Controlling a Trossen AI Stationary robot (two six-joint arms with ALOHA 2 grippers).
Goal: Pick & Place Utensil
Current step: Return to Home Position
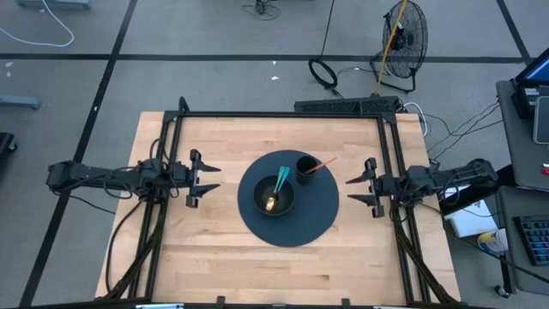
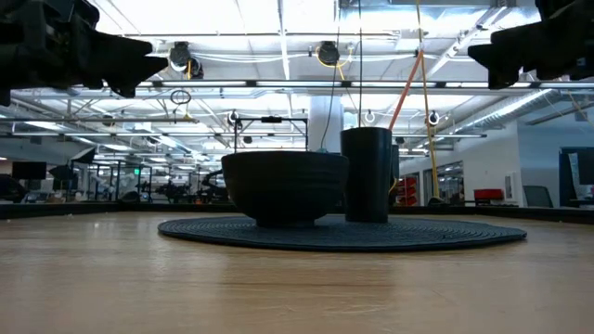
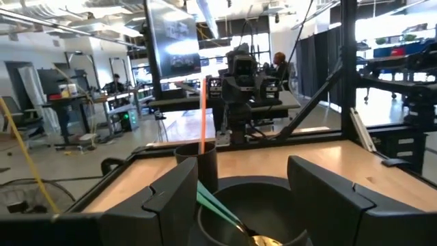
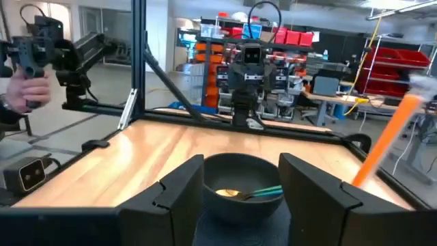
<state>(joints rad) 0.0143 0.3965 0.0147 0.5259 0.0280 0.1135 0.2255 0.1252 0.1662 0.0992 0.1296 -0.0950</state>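
A dark bowl [image 1: 274, 198] stands on a round dark mat [image 1: 322, 219] at the table's middle. A utensil with a teal handle [image 1: 280, 183] and a gold end [image 1: 271, 203] lies in the bowl, its handle leaning on the rim. A dark cup [image 1: 305, 167] stands on the mat behind the bowl, with an orange utensil [image 1: 322, 164] sticking up out of it. My left gripper [image 1: 206, 180] is open, left of the mat. My right gripper [image 1: 353, 190] is open, right of the mat. Both hang above the table and are empty.
A black frame [image 1: 283, 115] runs along the table's far, left and right edges. Bare wood lies in front of the mat. In the right wrist view a person's hand [image 4: 26, 89] holds a device beyond the table.
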